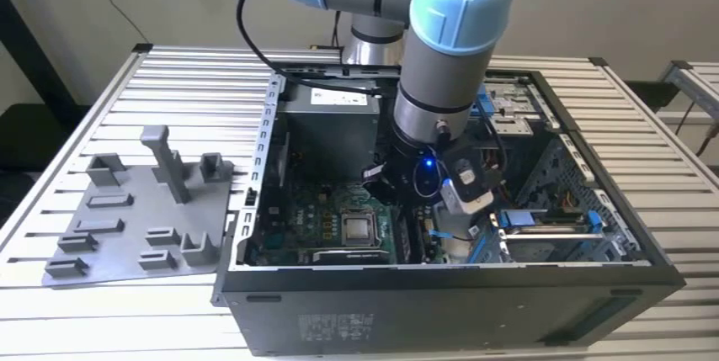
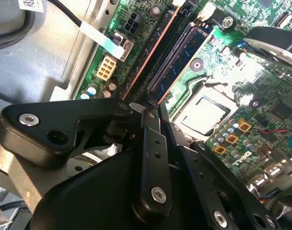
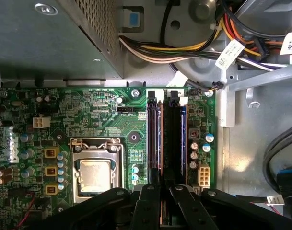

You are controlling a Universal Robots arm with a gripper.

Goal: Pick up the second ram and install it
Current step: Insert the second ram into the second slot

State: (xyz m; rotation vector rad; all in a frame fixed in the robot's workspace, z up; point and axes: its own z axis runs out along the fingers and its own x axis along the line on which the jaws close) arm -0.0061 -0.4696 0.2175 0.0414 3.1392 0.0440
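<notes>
RAM [image 3: 161, 143], the second stick, stands on edge in a memory slot [image 3: 173, 139] of the green motherboard [image 3: 88, 120], its near end pinched between the gripper [image 3: 161, 191] fingers, which are clamped together on it from above so the stick lines up with the slot. Beside it sits the CPU socket [image 3: 95, 167]; beyond, the power supply [image 3: 50, 38] and cable bundle [image 3: 184, 43] crowd the case wall, leaving little room.

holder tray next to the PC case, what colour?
Plain grey, the holder tray, best seen in the exterior view.
</notes>
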